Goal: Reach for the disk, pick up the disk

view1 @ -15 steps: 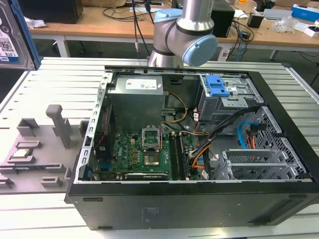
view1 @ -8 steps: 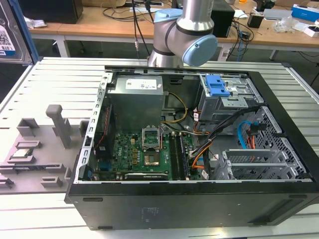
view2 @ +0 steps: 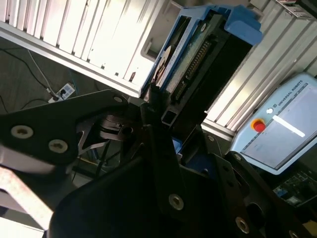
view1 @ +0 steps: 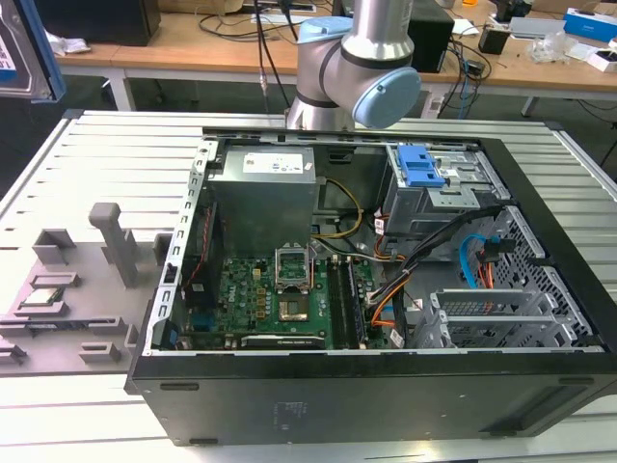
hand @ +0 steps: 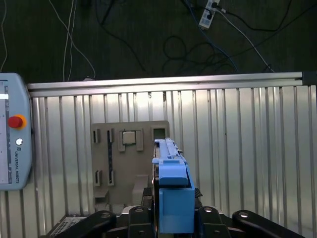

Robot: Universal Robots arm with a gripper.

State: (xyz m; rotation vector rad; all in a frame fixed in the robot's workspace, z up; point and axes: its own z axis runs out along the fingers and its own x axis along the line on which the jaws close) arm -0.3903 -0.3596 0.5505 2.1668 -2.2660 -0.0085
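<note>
Table (view1: 106, 145): ribbed aluminium top that carries everything here; dark floor with cables lies past its far edge in the first wrist view.
Computer case (view1: 386, 405): black tower lying on its side with the panel off. It takes up the middle of the table and its right half in the exterior view.
Robot arm (view1: 357, 58): grey with pale blue joint caps, rising at the table's back edge just behind the case.
Power supply (view1: 265, 193): grey box in the case's back corner, above the green motherboard (view1: 280, 299).
Drive cage (view1: 439, 183): grey metal with a blue latch, in the case's other back corner, with orange and blue cables just beside it.
Fixture plate (hand: 129, 148): flat and grey with slots and upright posts, on the table beside the case at the exterior view's left. A small square chip (hand: 130, 137) sits in one of its pockets.
Teach pendant (view2: 277, 129): pale blue, with a red button, lying on the table near an edge, well apart from the plate.
The disk (view2: 198, 54): held up off the table and seen edge-on, with the blue bracket along its sides and its connector row showing. In the first wrist view it hangs over the plate's edge.
Gripper (view2: 171, 116): black jaws clamped on the disk's lower end, one finger on each face.
</note>
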